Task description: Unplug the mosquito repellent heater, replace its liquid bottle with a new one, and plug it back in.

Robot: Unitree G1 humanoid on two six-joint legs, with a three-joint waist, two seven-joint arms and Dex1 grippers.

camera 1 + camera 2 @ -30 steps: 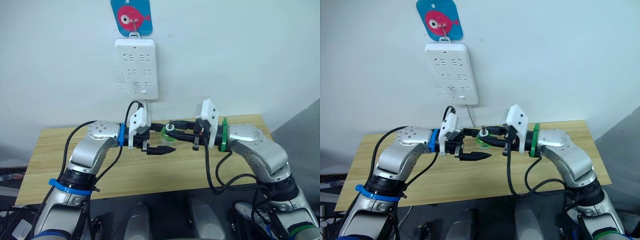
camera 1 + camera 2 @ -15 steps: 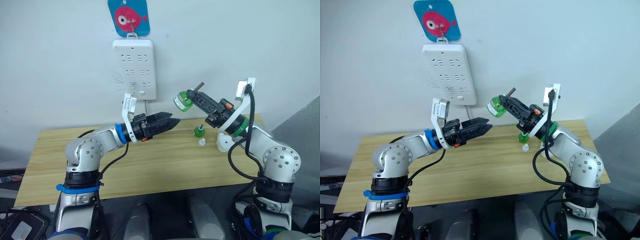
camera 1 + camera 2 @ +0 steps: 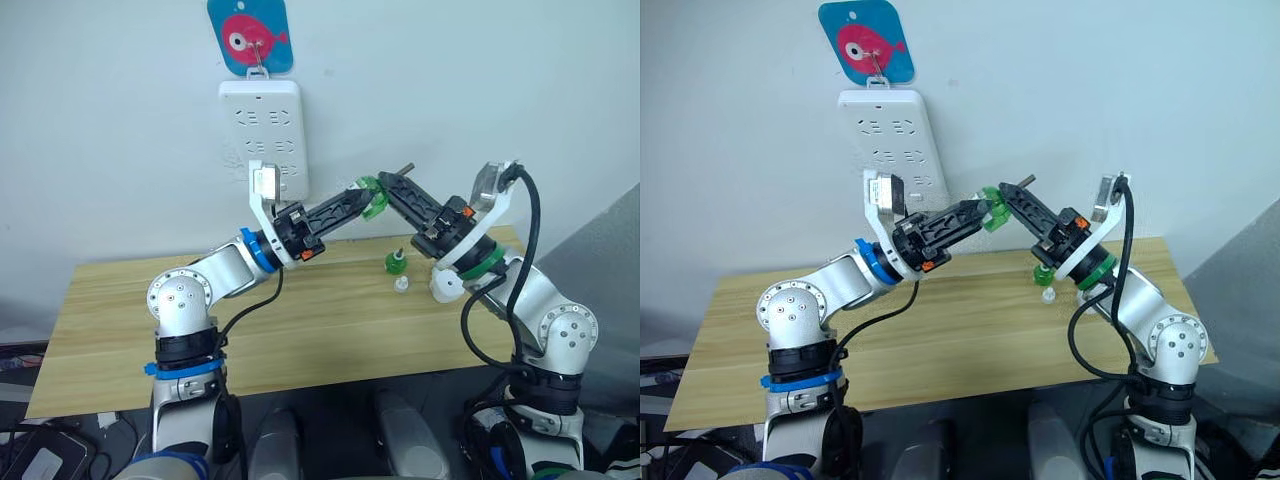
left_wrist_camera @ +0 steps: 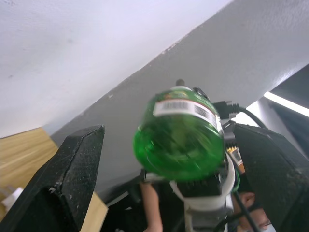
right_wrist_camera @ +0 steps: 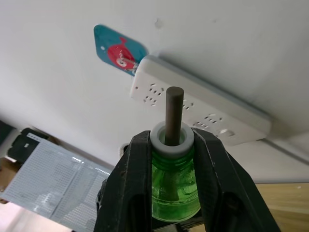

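Note:
A green liquid bottle (image 4: 178, 140) with a dark wick (image 5: 174, 113) hangs in the air in front of the wall. My right gripper (image 3: 390, 188) is shut on its white neck. My left gripper (image 3: 360, 198) is open, one finger on each side of the bottle's base, reaching up from the left. A white rounded piece (image 3: 444, 286) that looks like the mosquito repellent heater lies on the table, partly hidden behind my right arm.
A white multi-socket strip (image 3: 265, 135) hangs on the wall under a blue tag with a pink fish (image 3: 250, 35). A small green bottle (image 3: 396, 262) and a small white cap (image 3: 402, 285) stand on the wooden table (image 3: 300, 320) at the back right.
Both arms rose higher over the table. In the last half second my left gripper lifted up to the base of the bottle that the right gripper holds.

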